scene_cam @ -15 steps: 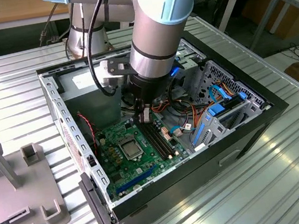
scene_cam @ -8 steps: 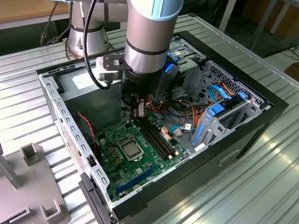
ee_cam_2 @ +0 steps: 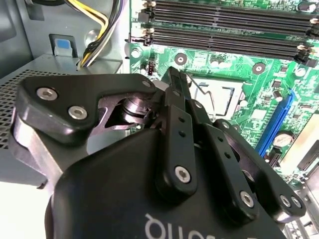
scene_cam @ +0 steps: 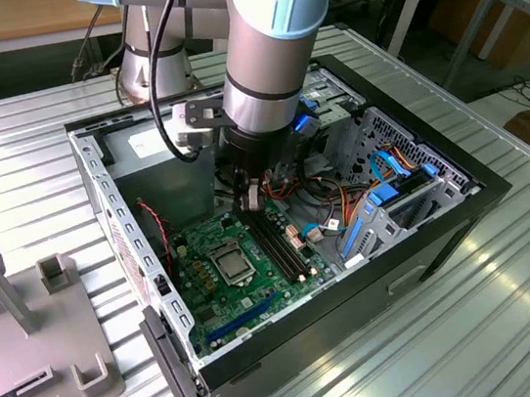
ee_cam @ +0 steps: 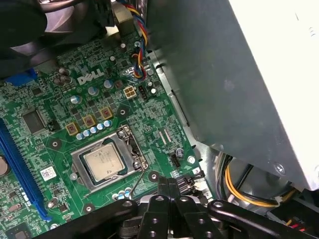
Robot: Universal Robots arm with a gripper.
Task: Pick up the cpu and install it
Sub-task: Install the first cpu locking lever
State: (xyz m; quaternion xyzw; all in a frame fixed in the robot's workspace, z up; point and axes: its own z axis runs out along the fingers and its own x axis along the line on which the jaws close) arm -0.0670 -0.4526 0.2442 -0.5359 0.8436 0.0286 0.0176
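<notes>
Spanning the scene: a ribbed metal table [scene_cam: 519,321] carries an open computer case [scene_cam: 446,222] lying on its side near the middle, its black wall toward the near edge.
Arm: the grey robot arm [scene_cam: 269,50] with light blue caps reaches down into the case from the far side of the table.
Fixture: a grey plastic holder [scene_cam: 27,331] with upright posts sits on the table at the exterior view's left, well apart from the arm.
Motherboard: the green board [ee_cam: 99,99] lies flat on the case floor; the first wrist view shows its small parts in detail, while the exterior view places it toward the case's near corner.
Memory slots: long black slots [ee_cam_2: 224,20] run beside the socket, seen in the second wrist view and as dark strips [scene_cam: 276,241] in the exterior view.
End effector: the black end effector [ee_cam: 169,186] hangs above the board beside the memory slots; in both wrist views its fingers [ee_cam_2: 174,87] stand pressed together with nothing between them.
Socket: the silver-framed socket [scene_cam: 231,263] sits mid-board; in the second wrist view the finger linkage covers part of it.
Cpu: the cpu [ee_cam: 104,159] lies seated inside the socket frame, silver top upward, near the fingertips but not touched by them.
Cables: yellow and black wires [ee_cam: 244,191] run past the case wall.
</notes>
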